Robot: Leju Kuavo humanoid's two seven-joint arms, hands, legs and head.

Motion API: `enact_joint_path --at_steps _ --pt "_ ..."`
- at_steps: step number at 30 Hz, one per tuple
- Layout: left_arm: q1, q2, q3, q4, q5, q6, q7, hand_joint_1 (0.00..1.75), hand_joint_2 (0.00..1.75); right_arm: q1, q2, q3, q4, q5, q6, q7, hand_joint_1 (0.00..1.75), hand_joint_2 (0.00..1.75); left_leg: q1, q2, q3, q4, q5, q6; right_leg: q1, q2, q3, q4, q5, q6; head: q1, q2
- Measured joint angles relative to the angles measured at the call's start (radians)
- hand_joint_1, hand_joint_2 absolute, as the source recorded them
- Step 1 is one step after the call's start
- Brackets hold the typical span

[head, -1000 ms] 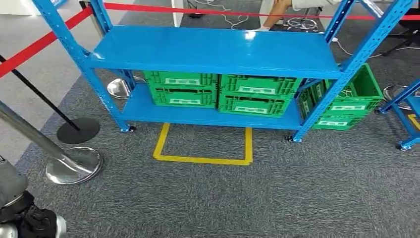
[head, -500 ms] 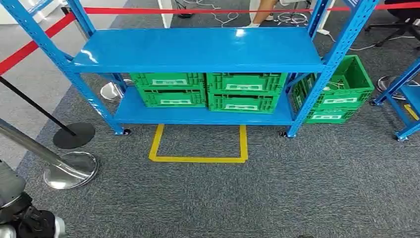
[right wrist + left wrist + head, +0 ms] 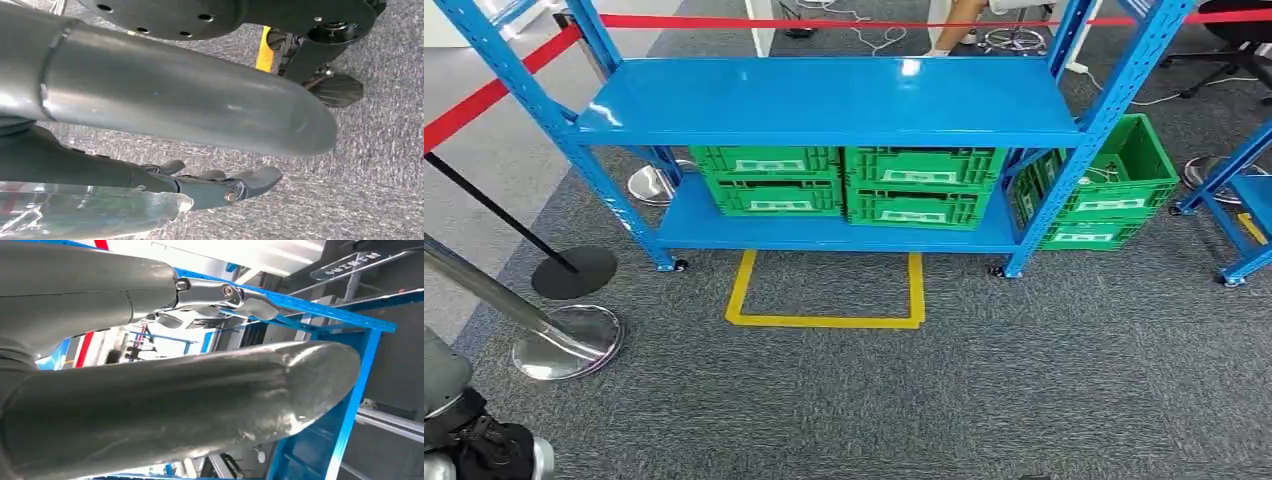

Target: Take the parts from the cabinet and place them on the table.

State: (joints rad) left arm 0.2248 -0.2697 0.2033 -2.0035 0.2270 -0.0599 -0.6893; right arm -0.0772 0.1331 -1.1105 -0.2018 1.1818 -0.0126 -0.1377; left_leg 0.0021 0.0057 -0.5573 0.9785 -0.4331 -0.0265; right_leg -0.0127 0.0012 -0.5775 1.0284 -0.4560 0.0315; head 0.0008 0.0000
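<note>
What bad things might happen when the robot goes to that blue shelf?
It might bump the shiny chrome barrier post standing close by its left side, or catch the red barrier tape. The green plastic crates sit low under the blue metal shelf, so reaching in could knock an arm against the shelf edge.
</note>
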Motion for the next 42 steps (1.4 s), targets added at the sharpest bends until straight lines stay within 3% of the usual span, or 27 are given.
enact_joint_path --at_steps 5,6,12,13,18,22,28,33,35,36,42 --pt "0.001 0.000 0.000 0.000 0.000 0.000 0.000 0.00 0.00 0.000 0.000 0.000 0.000 0.000 0.000 0.000 0.00 0.00 -0.002 0.000 0.000 0.000 0.001 0.002 -0.001 0.000 0.000 -0.001 0.001 0.001 0.000 0.000" --pt "0.001 0.000 0.000 0.000 0.000 0.002 0.000 0.00 1.75 0.000 0.000 0.000 0.000 0.000 0.000 0.000 0.00 0.00 -0.002 0.000 0.000 0.000 0.001 0.002 -0.001 0.000 0.000 -0.001 0.001 0.001 0.000 0.000" --pt "0.004 0.027 -0.019 0.036 -0.040 0.094 0.001 0.00 1.75 0.000 0.000 0.000 0.000 -0.004 -0.002 0.000 0.00 0.00 -0.002 0.000 0.000 0.000 0.001 0.002 -0.001 0.000 0.000 -0.001 0.001 0.002 0.000 0.000" --pt "0.004 0.032 -0.020 0.056 -0.048 0.116 0.002 0.00 1.75 0.000 0.000 0.000 0.000 -0.004 -0.002 0.000 0.00 1.75 -0.002 0.000 0.000 0.000 0.001 0.002 -0.001 0.000 0.000 -0.001 0.001 0.002 0.000 0.000" --pt "-0.014 0.063 0.008 0.204 -0.047 0.175 0.010 0.00 1.75 0.001 0.000 0.000 0.000 -0.002 -0.002 0.000 0.00 1.75 -0.002 0.000 0.000 0.000 0.001 0.002 -0.001 0.000 0.000 -0.001 0.001 0.001 0.000 0.000" --pt "-0.053 0.069 0.106 0.382 -0.124 0.280 0.004 0.00 1.75 0.002 0.000 0.000 0.000 -0.002 -0.005 0.003 0.00 1.75 -0.002 0.000 0.000 0.000 0.001 0.002 -0.001 0.001 0.000 -0.001 0.001 0.001 0.000 0.000" --pt "-0.124 0.083 0.257 0.651 -0.106 0.349 0.037 0.00 1.75 0.002 0.000 0.000 0.000 -0.006 -0.006 0.013 0.00 1.75 -0.002 0.001 -0.001 0.000 0.001 0.003 -0.001 0.001 0.000 -0.001 0.001 0.002 0.000 0.000" --pt "-0.129 0.084 0.263 0.662 -0.105 0.351 0.037 0.00 1.75 0.002 0.000 0.000 0.000 -0.006 -0.006 0.014 0.00 1.75 -0.002 0.001 -0.001 0.000 0.001 0.003 -0.001 0.002 0.000 -0.001 0.001 0.002 0.000 0.000" --pt "-0.159 0.097 0.334 0.791 -0.092 0.359 0.032 0.00 1.75 0.003 0.000 0.000 0.000 -0.006 -0.009 0.021 0.00 1.75 -0.002 0.001 -0.001 0.000 0.001 0.002 -0.001 0.002 0.000 -0.001 0.001 0.002 0.000 0.000" --pt "-0.205 0.135 0.481 1.053 -0.080 0.352 0.008 0.00 1.75 0.005 0.000 0.000 0.000 -0.005 -0.012 0.030 0.00 1.75 -0.002 0.003 -0.001 0.000 0.001 0.002 -0.001 0.002 -0.002 -0.001 0.001 0.001 0.001 0.000" --pt "-0.245 0.154 0.561 1.212 -0.090 0.345 0.002 0.00 1.75 0.005 0.000 0.000 0.000 -0.005 -0.012 0.030 0.00 1.75 -0.002 0.003 -0.002 0.000 0.001 0.003 -0.001 0.002 -0.001 -0.002 0.002 0.002 0.000 0.000"
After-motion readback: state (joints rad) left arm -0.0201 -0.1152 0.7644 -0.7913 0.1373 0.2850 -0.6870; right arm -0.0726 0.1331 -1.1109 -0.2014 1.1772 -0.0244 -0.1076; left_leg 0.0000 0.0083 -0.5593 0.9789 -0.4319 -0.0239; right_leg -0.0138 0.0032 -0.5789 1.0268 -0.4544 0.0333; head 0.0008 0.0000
